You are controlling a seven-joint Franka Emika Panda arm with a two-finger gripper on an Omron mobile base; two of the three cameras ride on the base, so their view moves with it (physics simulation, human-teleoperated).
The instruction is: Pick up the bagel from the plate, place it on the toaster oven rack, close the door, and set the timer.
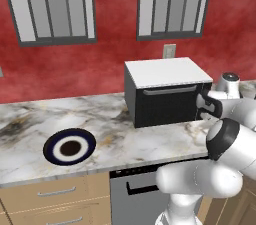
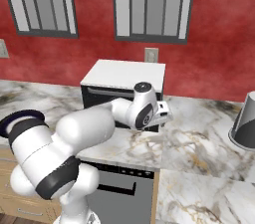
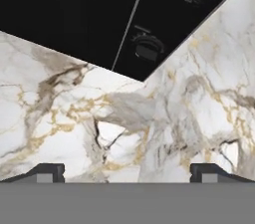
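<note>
Two fingertips of the gripper point(image 3: 127, 172) are seen spread wide, nothing held, above the worktop point(image 3: 164, 118) beside the oven point(image 1: 167, 91), whose door point(image 1: 167, 104) is shut. Its knob point(image 3: 146, 49) is judged stiff; the rim should be pinched. The plate point(image 1: 69, 147) is left well apart.

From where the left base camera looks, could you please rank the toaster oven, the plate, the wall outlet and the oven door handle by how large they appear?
1. Toaster oven, clearly largest.
2. Plate, though it sits nearer the camera, which flatters it.
3. Door handle, long but very thin.
4. Wall outlet; its area looks close to the handle's, so the last two are uncertain.
</note>
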